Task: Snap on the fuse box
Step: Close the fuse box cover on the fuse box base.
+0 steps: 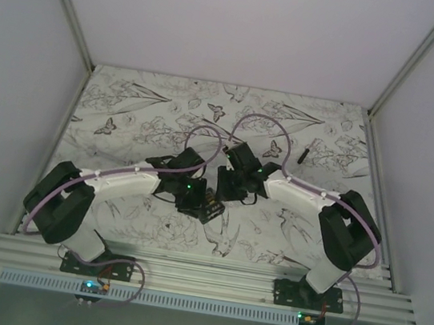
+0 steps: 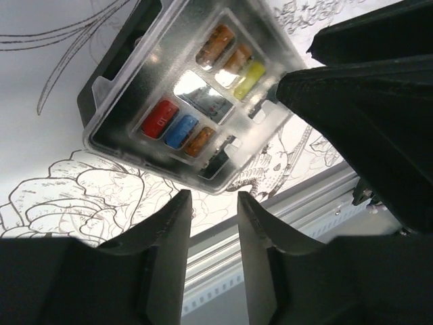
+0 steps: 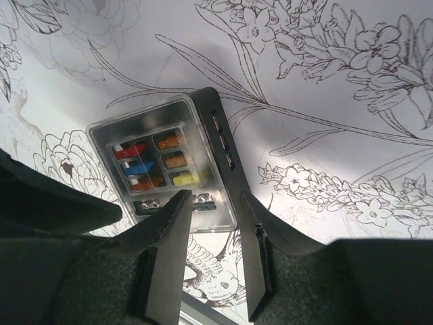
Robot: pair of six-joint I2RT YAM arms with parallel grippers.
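The fuse box (image 1: 210,208) lies on the flower-print table between the two grippers. It is a black box under a clear cover, with red, blue, orange and yellow fuses showing. In the left wrist view the box (image 2: 189,101) lies just beyond my left gripper (image 2: 213,198), which is open and empty. In the right wrist view my right gripper (image 3: 214,198) is open, and its fingertips straddle the near right corner of the box (image 3: 169,162) from above. I cannot tell whether they touch it. In the top view the left gripper (image 1: 193,197) and right gripper (image 1: 228,187) crowd over the box.
A thin black stick (image 1: 305,153) lies at the back right of the table. The right gripper's black body (image 2: 369,108) fills the right of the left wrist view. The metal rail (image 1: 201,277) runs along the near edge.
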